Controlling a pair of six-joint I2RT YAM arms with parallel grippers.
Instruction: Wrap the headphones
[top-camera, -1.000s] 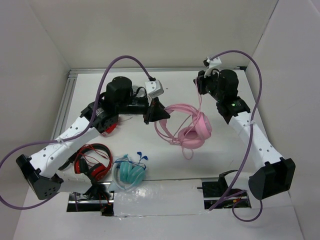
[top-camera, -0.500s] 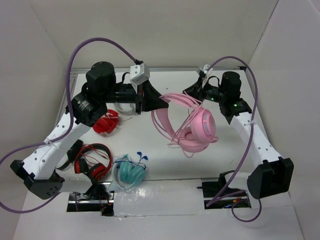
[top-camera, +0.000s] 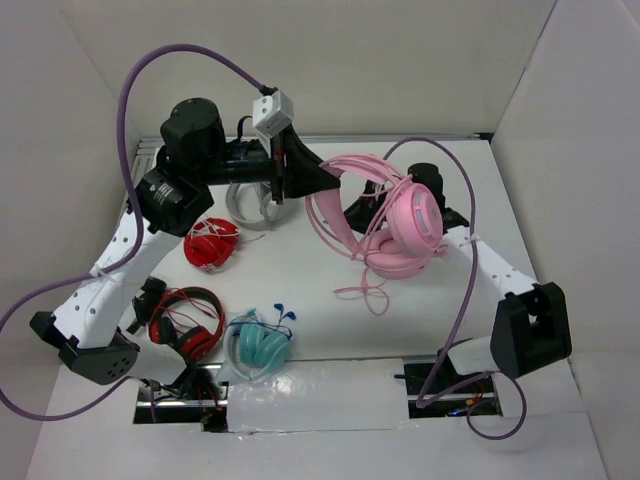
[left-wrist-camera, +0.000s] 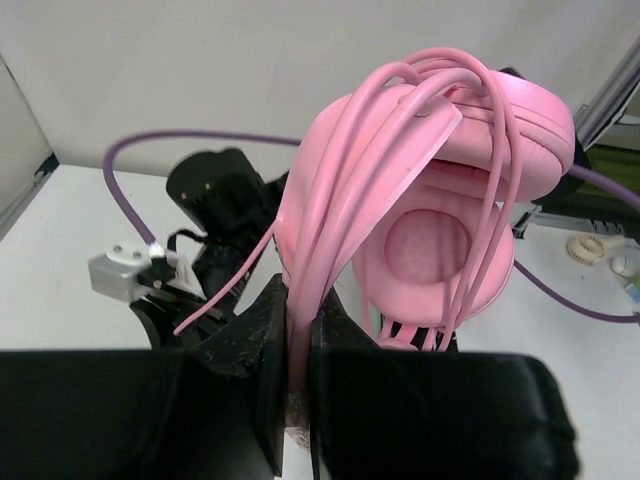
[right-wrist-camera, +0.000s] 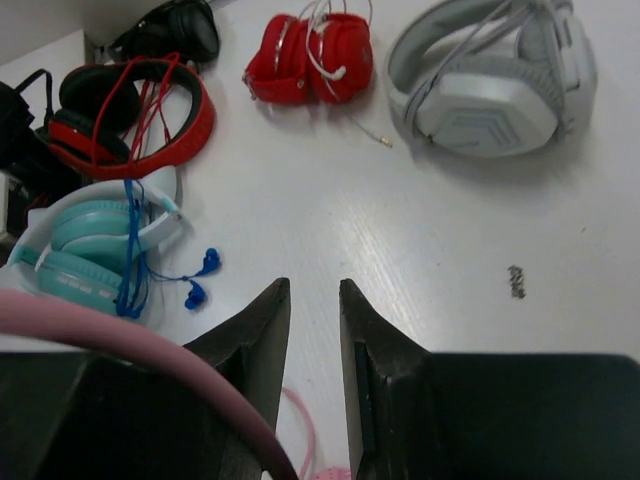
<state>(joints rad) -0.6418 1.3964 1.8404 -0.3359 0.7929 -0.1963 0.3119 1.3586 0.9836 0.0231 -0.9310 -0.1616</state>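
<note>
left hand (left-wrist-camera: 298, 300) raised, clamped tight; right hand (right-wrist-camera: 312, 290) with fingers narrowly parted.

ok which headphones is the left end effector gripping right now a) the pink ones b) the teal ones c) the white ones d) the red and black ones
a, the left wrist view shows the left end effector clamped on the pink headphones

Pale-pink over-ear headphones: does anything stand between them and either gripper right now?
Nothing visible does. The left gripper is shut on the pink headband of the large pale-pink padded over-ear headphones. The right gripper is close by them, jaws slightly apart and empty, with no other object between.
</note>
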